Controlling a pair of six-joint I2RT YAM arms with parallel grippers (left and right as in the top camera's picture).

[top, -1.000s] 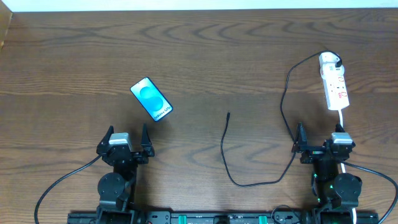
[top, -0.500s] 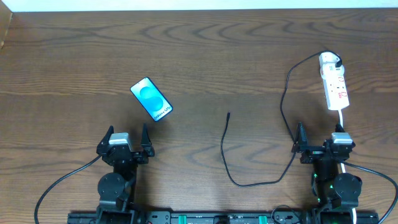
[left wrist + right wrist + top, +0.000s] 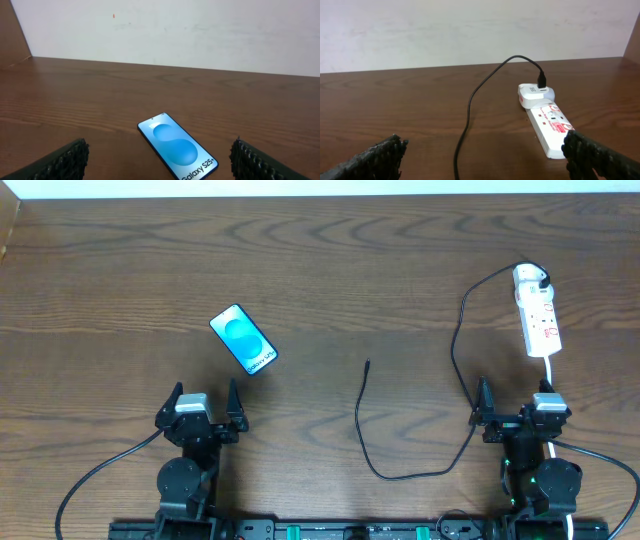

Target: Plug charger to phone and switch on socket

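- The left gripper (image 3: pixel 205 391) is found with jaws wide apart and nothing held. The phone (image 3: pixel 243 340) lies face up just ahead of it, slightly to its right.
- The right gripper (image 3: pixel 512 394) is likewise spread and empty. The socket (image 3: pixel 541 322) lies ahead of it, with the white adapter (image 3: pixel 527 277) seated at its far end.
- The charger (image 3: pixel 362 425) is looped to the left of the right gripper. Its plug tip (image 3: pixel 367 363) lies loose, well apart from the phone.
- Neither step is judged done. The switch position cannot be read; it is presumably off.
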